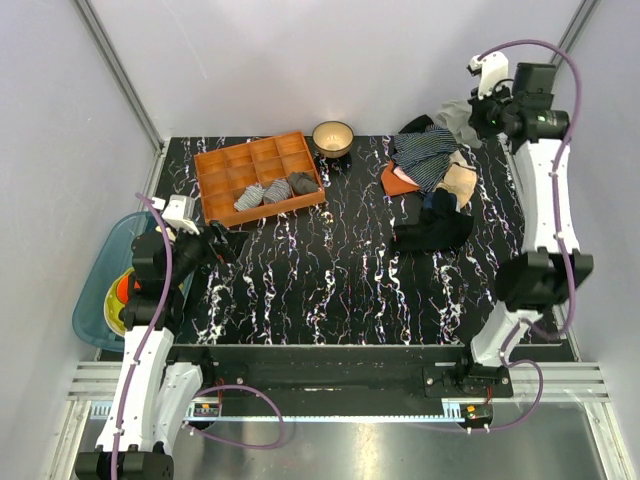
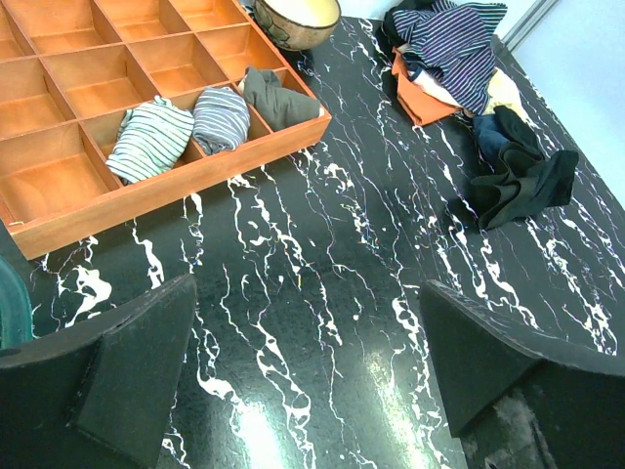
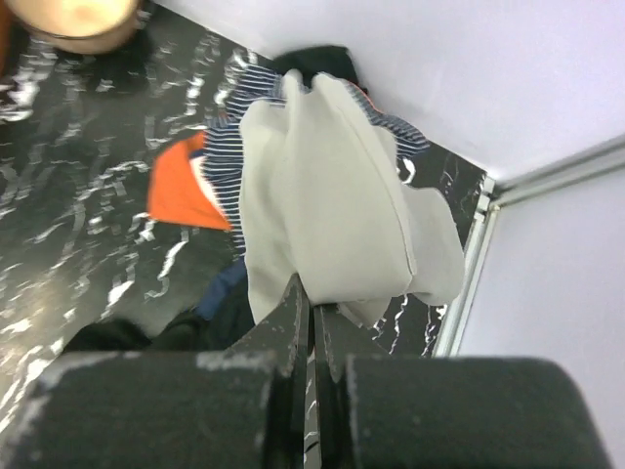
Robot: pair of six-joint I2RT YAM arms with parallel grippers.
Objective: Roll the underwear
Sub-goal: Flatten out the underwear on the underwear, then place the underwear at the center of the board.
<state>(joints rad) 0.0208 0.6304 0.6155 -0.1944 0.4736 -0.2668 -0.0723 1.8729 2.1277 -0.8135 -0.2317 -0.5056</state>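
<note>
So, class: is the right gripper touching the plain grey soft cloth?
Touching. Right wrist view: the right gripper is shut, pinching the grey cloth at its lower edge.

Left arm: rises from base at near left, wrist bent, gripper pointing right. Left gripper: jaws spread wide, nothing between them; dark wedge-shaped fingers at either side of wrist view.

Right arm: elbow folded near base, forearm stretched far forward along right side, wrist high at far right corner. Right gripper: jaws pressed together, pinching edge of underwear.
</note>
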